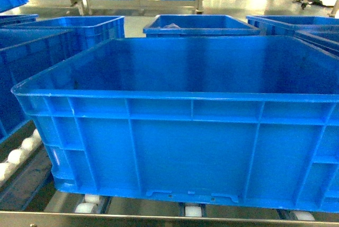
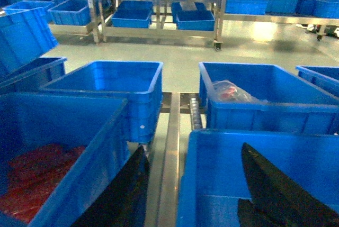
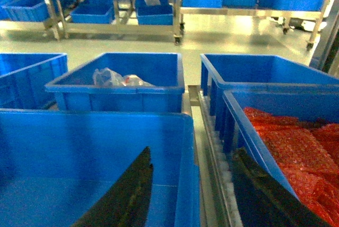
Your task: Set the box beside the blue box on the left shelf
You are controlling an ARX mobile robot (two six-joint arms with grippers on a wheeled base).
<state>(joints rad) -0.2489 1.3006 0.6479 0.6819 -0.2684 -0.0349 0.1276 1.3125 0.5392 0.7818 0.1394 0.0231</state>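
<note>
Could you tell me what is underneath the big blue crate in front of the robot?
Under the box, white rollers of the left shelf show at its front edge. The rest of the rollers beneath it are hidden by the crate.

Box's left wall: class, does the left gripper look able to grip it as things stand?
Probably yes: the left gripper is open, one finger each side of the box wall, with nothing seen between them but the wall.

Glossy blue plastic on the box [image 1: 180,147], light sheening off its smooth floor; beneath it, the left shelf [image 1: 159,217] shows brushed steel rails, white plastic rollers [image 1: 193,211].
</note>
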